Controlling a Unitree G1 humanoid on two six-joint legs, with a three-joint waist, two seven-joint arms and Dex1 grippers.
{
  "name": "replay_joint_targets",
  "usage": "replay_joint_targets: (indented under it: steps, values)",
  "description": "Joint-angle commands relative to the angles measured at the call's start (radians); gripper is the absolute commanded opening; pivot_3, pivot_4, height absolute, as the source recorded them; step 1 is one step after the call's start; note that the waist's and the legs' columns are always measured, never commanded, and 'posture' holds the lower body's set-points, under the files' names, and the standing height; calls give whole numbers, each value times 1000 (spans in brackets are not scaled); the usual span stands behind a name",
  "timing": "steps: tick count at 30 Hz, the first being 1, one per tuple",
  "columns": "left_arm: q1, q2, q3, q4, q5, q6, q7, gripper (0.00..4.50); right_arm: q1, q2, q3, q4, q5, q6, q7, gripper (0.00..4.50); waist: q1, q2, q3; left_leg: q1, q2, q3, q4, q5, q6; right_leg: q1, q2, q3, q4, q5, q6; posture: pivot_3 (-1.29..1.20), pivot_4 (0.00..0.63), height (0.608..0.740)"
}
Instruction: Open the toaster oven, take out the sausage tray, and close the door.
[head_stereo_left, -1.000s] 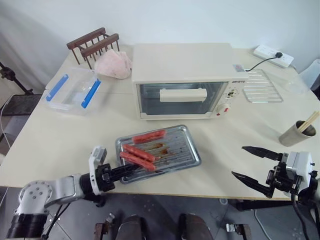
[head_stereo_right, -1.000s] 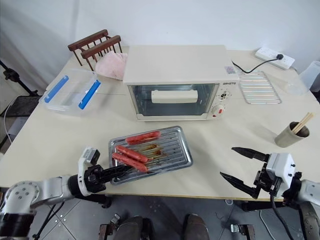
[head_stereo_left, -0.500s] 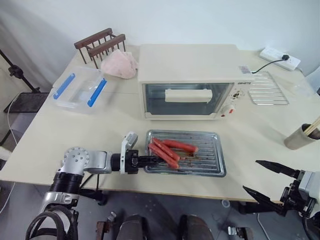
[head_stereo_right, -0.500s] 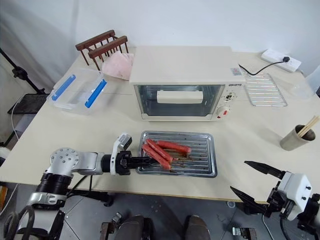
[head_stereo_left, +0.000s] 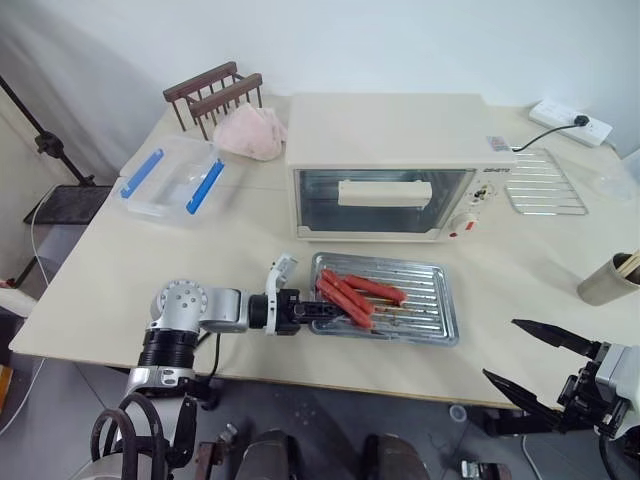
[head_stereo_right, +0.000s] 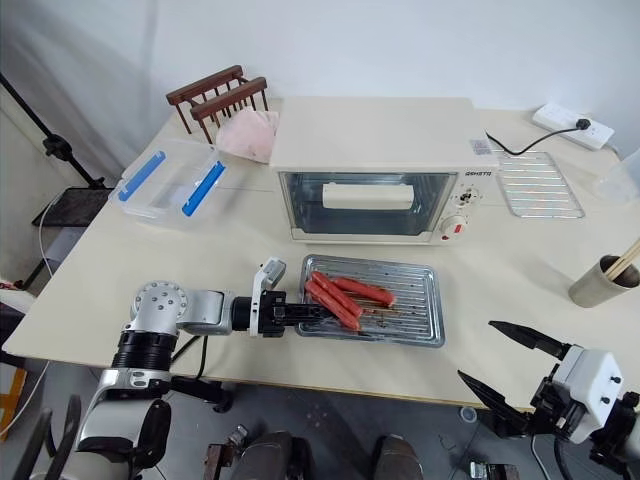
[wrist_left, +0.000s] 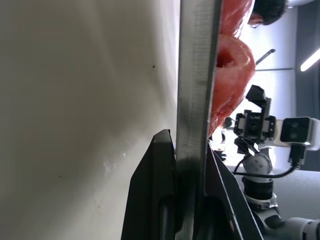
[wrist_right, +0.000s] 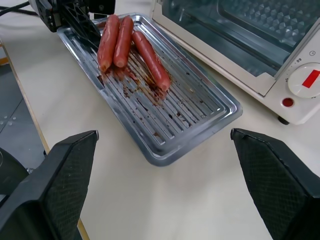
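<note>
The sausage tray (head_stereo_left: 420, 305), a shiny metal tray with three red sausages (head_stereo_left: 345, 295) at its left end, lies on the table just in front of the toaster oven (head_stereo_left: 395, 130). The door (head_stereo_left: 385, 192) stands shut, its bar handle facing me. My left gripper (head_stereo_left: 316, 307) is shut on the tray's left rim; in the left wrist view its black fingers (wrist_left: 155, 200) pinch the metal edge (wrist_left: 192, 100). My right gripper (head_stereo_left: 501, 349) hangs open and holds nothing, over the table's front part, to the right of the tray.
A bare wire rack (head_stereo_left: 545, 180) and a power strip (head_stereo_left: 568, 115) lie right of the oven. A cup with chopsticks (head_stereo_left: 612, 282) stands at the right edge. At the back left are a plastic box with blue latches (head_stereo_left: 172, 182), a pink cloth (head_stereo_left: 253, 132) and a wooden rack (head_stereo_left: 213, 92).
My left gripper, still shut on the rim, has pushed the tray to the right and swung it square to the oven front. The right gripper stays open. The camera has shifted.
</note>
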Motion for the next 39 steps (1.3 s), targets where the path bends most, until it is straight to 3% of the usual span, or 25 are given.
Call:
replay_joint_targets:
  steps: [1, 9, 14, 20, 25, 30, 35, 39]
  values:
    - [33, -35, 1, 13, 87, 17, 45, 906, 2, 5, -9, -23, 8, -12, -6, 4500, -1, 0, 0, 3, 1, 0, -1, -1, -1, 3, 0, 0, -1, 0, 0, 0, 150, 740]
    - [59, -49, 30, -40, 160, 14, 25, 3255, -12, -1, -3, -20, 8, -6, -9, 4500, -1, -1, 0, 5, 2, 0, -2, -4, -4, 6, 0, 0, -3, 0, 0, 0, 150, 740]
    - [106, 75, -3, -181, 154, -75, -138, 4486, -22, -9, 9, -9, 7, -7, 9, 4500, -16, -1, 1, 5, 3, 0, -2, -5, -6, 5, 2, 0, -3, 0, 0, 0, 150, 740]
    - [179, 366, -126, -317, 236, -235, -402, 4486, -51, -26, 18, 19, 12, -2, 40, 4500, -58, -5, 3, 11, 4, -1, -8, -4, -11, 4, 5, 1, 0, -3, -5, 0, 150, 740]
    - [311, 530, -96, -346, 407, -716, -733, 4486, -114, -62, -2, 89, -5, -13, 45, 4500, -61, -5, 4, 8, 4, 1, -17, 1, -10, -7, 5, 5, 2, -4, -7, 0, 150, 740]
    - [424, 579, -28, -322, 523, -1071, -928, 4486, -157, -107, 24, 123, 58, 33, 127, 4500, -50, -6, 5, 3, 4, 2, -19, 0, -9, -13, 4, 4, 1, -5, -9, 0, 150, 740]
    - [495, 567, 71, -228, 658, -1482, -995, 4486, -274, -120, 92, 176, 58, 50, 147, 4500, -55, -11, 8, 2, 3, 4, -18, -2, -5, -13, 2, 3, -1, -4, -8, 0, 150, 740]
    - [484, 549, 96, -212, 657, -1507, -981, 4486, -328, -112, 117, 215, 36, 34, 145, 4500, -54, -11, 8, 2, 4, 5, -18, -3, -5, -13, 2, 1, 0, -4, -7, 0, 150, 740]
